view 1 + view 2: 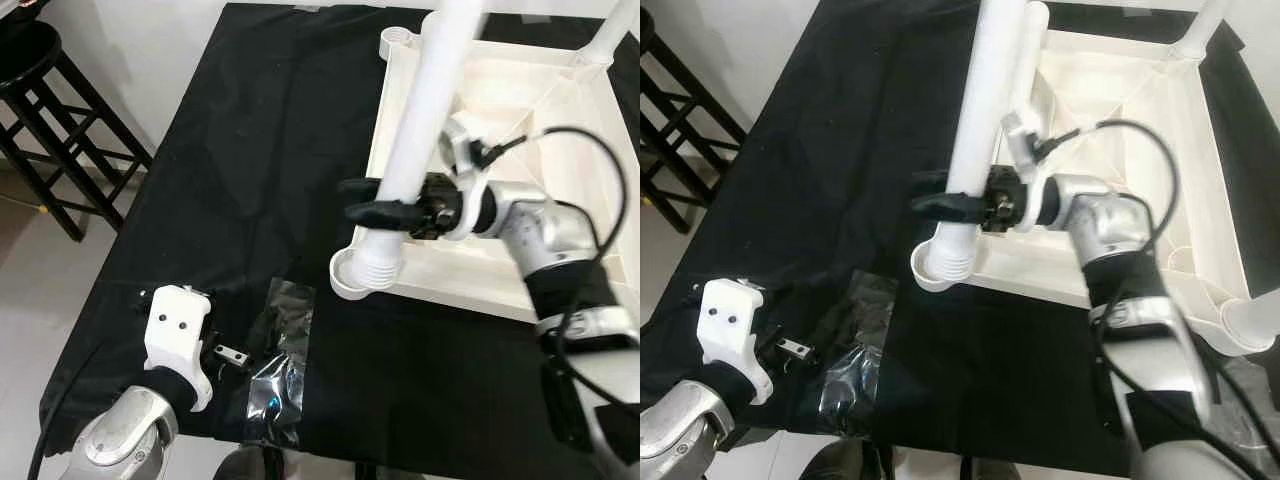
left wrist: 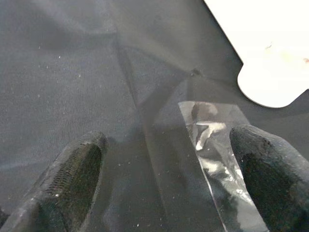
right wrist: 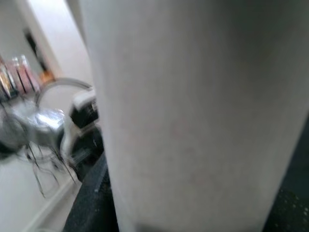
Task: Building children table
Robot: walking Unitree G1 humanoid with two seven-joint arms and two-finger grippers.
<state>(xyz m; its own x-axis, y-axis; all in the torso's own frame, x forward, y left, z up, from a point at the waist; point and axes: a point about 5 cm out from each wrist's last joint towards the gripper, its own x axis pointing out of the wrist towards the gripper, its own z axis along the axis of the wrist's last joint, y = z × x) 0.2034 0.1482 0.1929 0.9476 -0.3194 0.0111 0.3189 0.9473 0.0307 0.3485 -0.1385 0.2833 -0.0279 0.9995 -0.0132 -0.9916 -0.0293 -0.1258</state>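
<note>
Table leg (image 1: 425, 130) hovers just over the upturned table's (image 1: 560, 110) corner socket, pinched by the right tool (image 1: 385, 212); left tool (image 2: 164, 179) spread over black cloth (image 1: 240, 150).

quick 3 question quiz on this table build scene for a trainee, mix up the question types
1. True or false: the right pincer is shut on the white table leg.
2. Multiple choice: the threaded end of that leg is just over
A. a corner socket of the upturned white tabletop
B. the black stool
C. the clear plastic bag
3. Fill in: the left pincer hovers open over the ______ cloth, next to the plastic bag.

Key: 1 true; 2 A; 3 black
</note>
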